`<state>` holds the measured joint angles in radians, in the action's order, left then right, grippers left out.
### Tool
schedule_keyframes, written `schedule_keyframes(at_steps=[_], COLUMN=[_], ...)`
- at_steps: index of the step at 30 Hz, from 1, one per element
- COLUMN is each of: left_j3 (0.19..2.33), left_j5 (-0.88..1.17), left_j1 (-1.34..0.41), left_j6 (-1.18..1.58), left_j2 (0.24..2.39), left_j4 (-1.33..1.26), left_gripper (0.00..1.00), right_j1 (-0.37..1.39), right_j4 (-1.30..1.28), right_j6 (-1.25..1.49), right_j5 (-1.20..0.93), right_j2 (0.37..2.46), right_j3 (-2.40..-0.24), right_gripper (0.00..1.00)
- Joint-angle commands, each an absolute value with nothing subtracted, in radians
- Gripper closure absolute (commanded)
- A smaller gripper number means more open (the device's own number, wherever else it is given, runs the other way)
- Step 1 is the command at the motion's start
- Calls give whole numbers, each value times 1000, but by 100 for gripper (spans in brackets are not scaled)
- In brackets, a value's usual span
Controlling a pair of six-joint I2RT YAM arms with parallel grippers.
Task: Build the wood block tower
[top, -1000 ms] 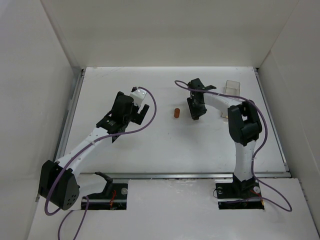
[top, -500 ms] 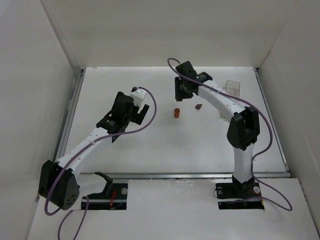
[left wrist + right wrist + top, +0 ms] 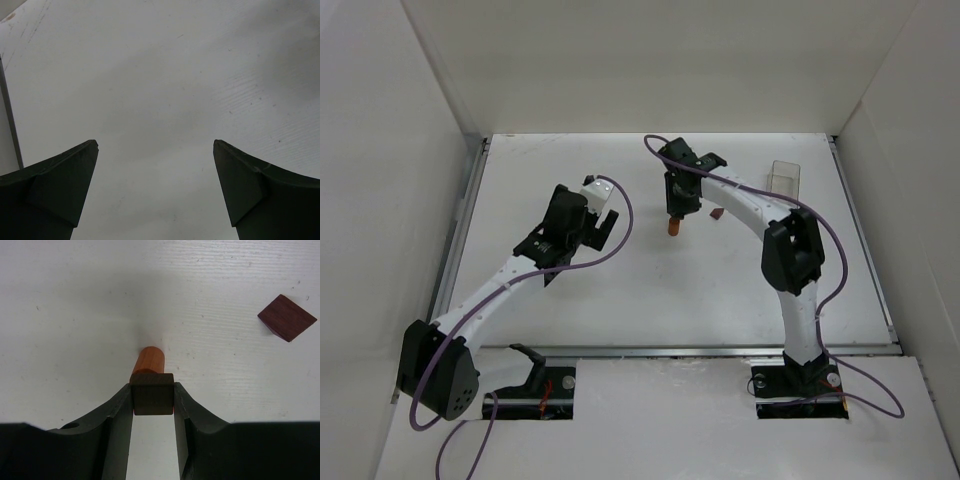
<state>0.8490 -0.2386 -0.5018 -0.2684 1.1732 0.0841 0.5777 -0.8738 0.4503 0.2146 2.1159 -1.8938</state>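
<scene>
Table [image 3: 700, 290] white, walled | left end effector [image 3: 155, 145] spread | right end effector [image 3: 153, 392] clamps dark block [image 3: 153, 400]

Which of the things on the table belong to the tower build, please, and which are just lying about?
Part of the job:
- orange cylinder
- dark brown block, gripped in the right hand
- reddish-brown block, lying apart on its own

Just lying about:
- clear plastic container
- left hand, open and holding nothing

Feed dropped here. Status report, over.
Left gripper open, empty. Right gripper shut on dark cube, over orange cylinder; contact unclear. Second brown block aside, path clear.
</scene>
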Motion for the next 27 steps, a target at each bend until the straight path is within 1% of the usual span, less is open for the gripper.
schedule_keyframes(at_steps=[1,27], left_j3=[834,825], left_j5=[-235,-235], left_j1=[-499,-499], left_j6=[-272,-272], left_j2=[1143,1143], left_j4=[43,34], left_gripper=[0,0], right_j1=[589,617], right_j4=[-881,-879], right_j6=[476,485], right_j5=[250,239], right_j2=[2117,2154], right_j3=[-1904,-1914], right_gripper=[100,100])
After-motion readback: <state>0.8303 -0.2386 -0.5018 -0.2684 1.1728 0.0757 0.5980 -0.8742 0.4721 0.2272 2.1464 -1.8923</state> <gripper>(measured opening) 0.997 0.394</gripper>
